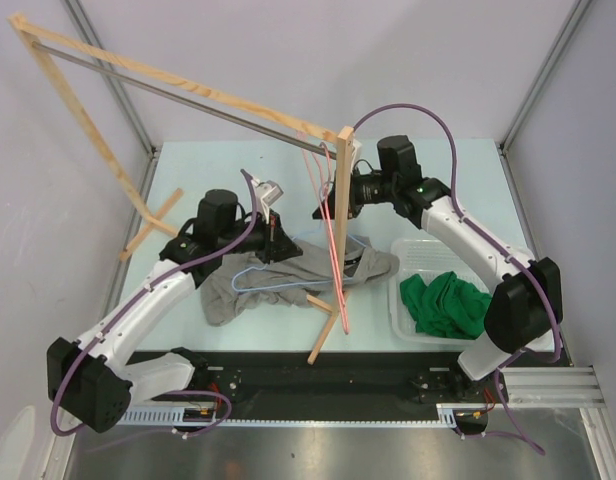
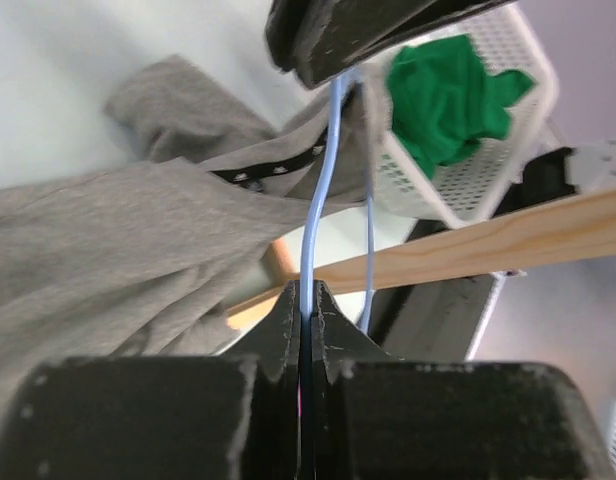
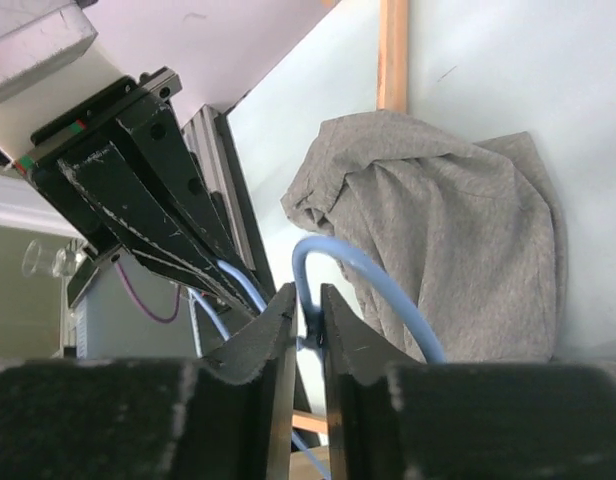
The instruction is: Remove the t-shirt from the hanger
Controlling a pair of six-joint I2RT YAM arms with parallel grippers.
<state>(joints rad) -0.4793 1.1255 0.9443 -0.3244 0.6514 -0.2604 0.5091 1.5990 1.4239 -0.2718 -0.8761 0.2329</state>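
T-shirt (image 1: 298,265), grey and crumpled, lies on the table (image 1: 188,180) at the foot of the wooden rack (image 1: 343,200), on the far side of its upright post. The blue hanger (image 2: 313,240) seems to be clear of its collar. I read that as done: the shirt is down off the rack and free of the wire. Just right of the rack sits the white basket (image 1: 398,300) with a green cloth (image 1: 445,303) in it, likely where clothes end up. Left of the post, my left claw (image 2: 306,300) is clenched on the hanger's thin wire. Close by the post, my right claw (image 3: 308,310) is opening on the curved hook. I'd guess the two grips let one hold the hanger while the other lets go. A pink hanger (image 1: 331,230) hangs against the rack's post. The black tape (image 2: 278,170) inside the collar carries white marks too blurred to read, and I see no other writing.
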